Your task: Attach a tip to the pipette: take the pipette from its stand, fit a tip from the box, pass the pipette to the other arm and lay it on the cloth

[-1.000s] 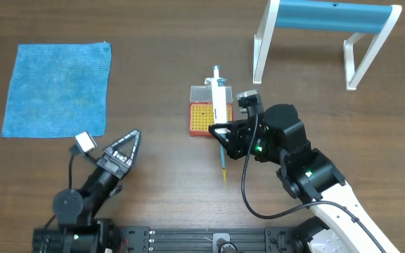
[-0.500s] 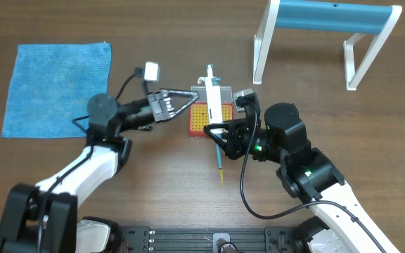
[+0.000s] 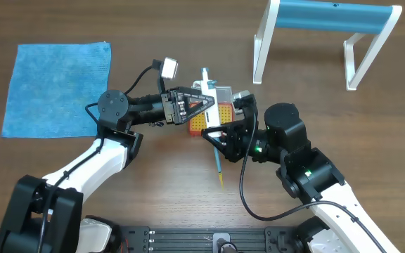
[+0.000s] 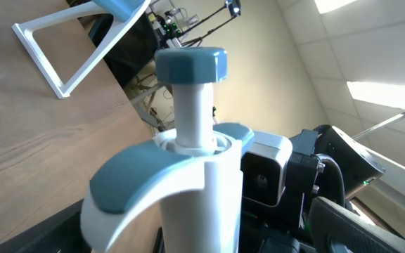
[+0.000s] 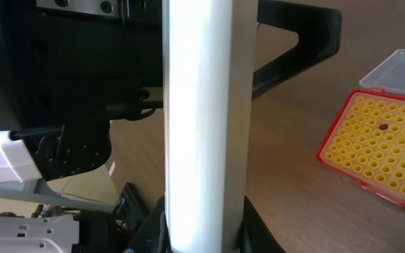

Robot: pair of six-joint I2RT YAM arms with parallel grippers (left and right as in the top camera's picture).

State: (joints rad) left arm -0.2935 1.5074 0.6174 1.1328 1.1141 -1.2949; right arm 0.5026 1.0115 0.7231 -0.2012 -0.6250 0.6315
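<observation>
pipette (image 3: 207, 86) is off the stand (image 3: 329, 17), held at a slant over the table (image 3: 153, 204) just beside the tip box (image 3: 200, 124), yellow tip (image 3: 221, 177) fitted. right gripper (image 3: 221, 133) pinches its mid body, leaving the upper end free for the handover. left gripper (image 3: 201, 104) sits at the upper body below the plunger (image 4: 190, 65), fingers look spread around it, not clamped. cloth (image 3: 56, 90) lies well apart on the left arm's side. wood-grain top; ceiling light panels behind.
</observation>
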